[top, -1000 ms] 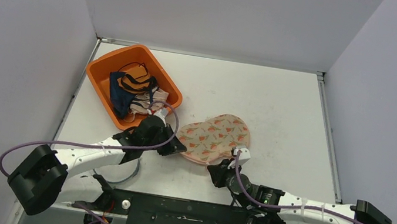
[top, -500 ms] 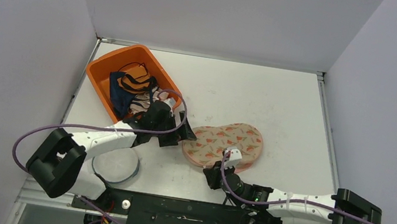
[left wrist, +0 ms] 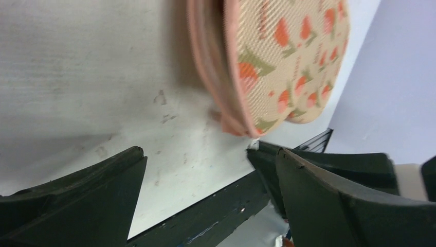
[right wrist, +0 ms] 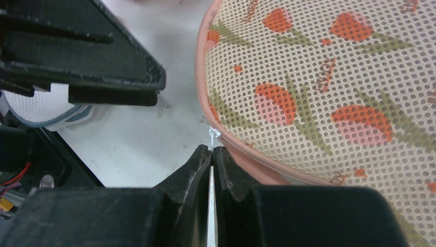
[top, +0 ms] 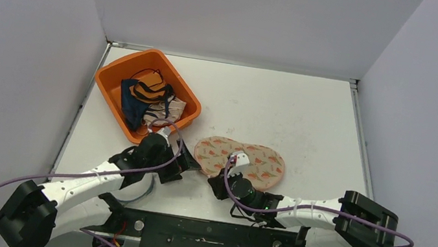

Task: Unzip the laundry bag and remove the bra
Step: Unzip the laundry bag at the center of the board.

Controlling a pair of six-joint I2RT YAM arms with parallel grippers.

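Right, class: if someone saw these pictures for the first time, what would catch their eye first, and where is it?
Most likely the bright orange basket at the far left of the table, heaped with clothes. Next comes the tulip-print mesh laundry bag, lying toward the near edge. The right gripper is shut on its white zipper pull, and the left gripper stands open beside the bag.
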